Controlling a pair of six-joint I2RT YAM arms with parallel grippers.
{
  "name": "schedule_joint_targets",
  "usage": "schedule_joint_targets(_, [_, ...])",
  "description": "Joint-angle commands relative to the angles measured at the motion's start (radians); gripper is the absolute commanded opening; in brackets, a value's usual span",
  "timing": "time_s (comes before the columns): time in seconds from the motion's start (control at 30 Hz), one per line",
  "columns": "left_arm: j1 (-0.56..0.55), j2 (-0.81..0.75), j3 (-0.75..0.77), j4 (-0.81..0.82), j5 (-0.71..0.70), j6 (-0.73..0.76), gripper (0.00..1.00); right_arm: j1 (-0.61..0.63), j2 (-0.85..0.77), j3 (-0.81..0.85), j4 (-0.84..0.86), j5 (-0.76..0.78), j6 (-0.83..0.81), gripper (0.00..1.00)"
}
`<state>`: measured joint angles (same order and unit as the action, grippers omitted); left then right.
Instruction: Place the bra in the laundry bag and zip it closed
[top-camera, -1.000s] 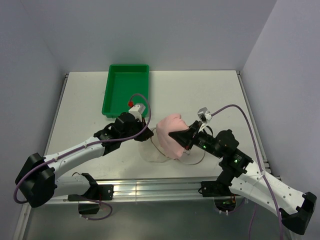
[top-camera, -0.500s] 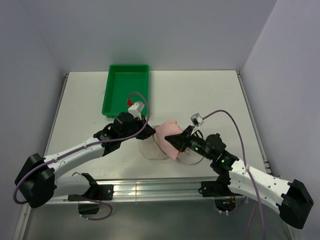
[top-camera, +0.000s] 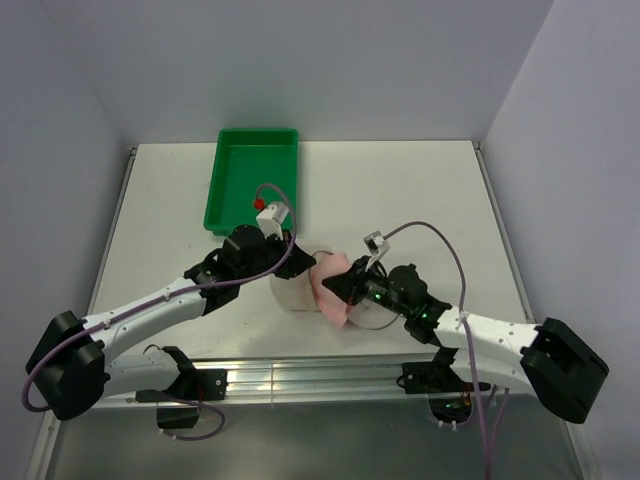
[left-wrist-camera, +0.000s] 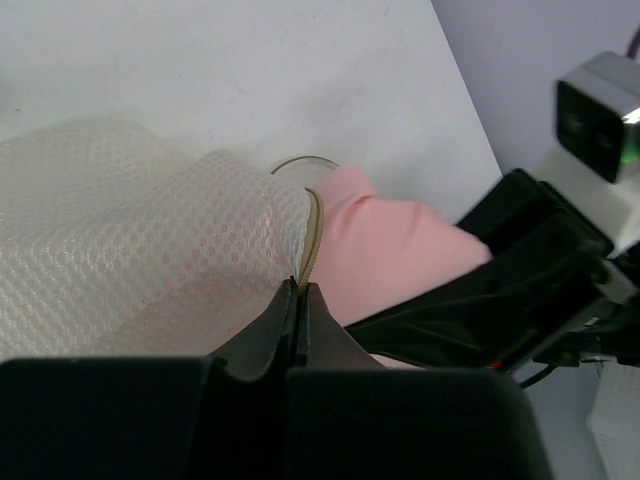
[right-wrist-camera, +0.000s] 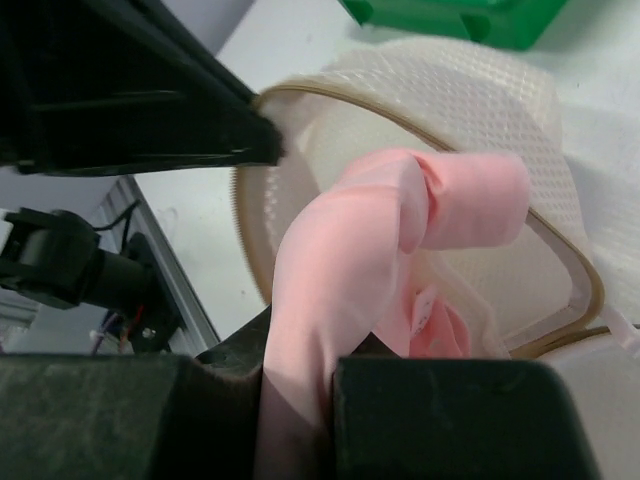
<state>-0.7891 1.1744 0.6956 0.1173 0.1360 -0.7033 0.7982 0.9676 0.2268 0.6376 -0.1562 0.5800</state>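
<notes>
Bra partly inside bag. White table (top-camera: 420, 190), pale grey-violet walls (top-camera: 300, 60), green tray (top-camera: 250, 180) at rear left.
Compared with 1 s ago, the right arm is lower and further left, and the bra mound is flatter and sits at the bag mouth. Left gripper (left-wrist-camera: 298, 300) is pressed tight on the zipper rim of the laundry bag (left-wrist-camera: 130, 250), lifting it. Right gripper (right-wrist-camera: 300, 395) pinches the bra (right-wrist-camera: 340, 260), which is pale pink and bunched. Its folded front end lies inside the open cream mesh shell, near the table's front middle.
</notes>
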Motion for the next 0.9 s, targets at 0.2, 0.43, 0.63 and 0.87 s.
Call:
schedule_joint_targets(0.2, [-0.019, -0.009, 0.010, 0.102, 0.050, -0.007, 0.00, -0.005, 0.241, 0.126, 0.166, -0.035, 0.014, 0.00])
schedule_joint_targets(0.43, [-0.027, 0.010, -0.039, 0.191, 0.106, -0.039, 0.00, 0.001, 0.342, 0.166, 0.255, 0.003, 0.087, 0.00])
schedule_joint_targets(0.63, [-0.036, -0.019, -0.113, 0.245, 0.088, -0.107, 0.00, 0.015, 0.347, 0.141, 0.295, 0.231, 0.291, 0.00])
schedule_joint_targets(0.87, [-0.108, -0.004, -0.136, 0.350, 0.067, -0.168, 0.00, 0.071, 0.014, 0.100, 0.029, 0.463, 0.265, 0.00])
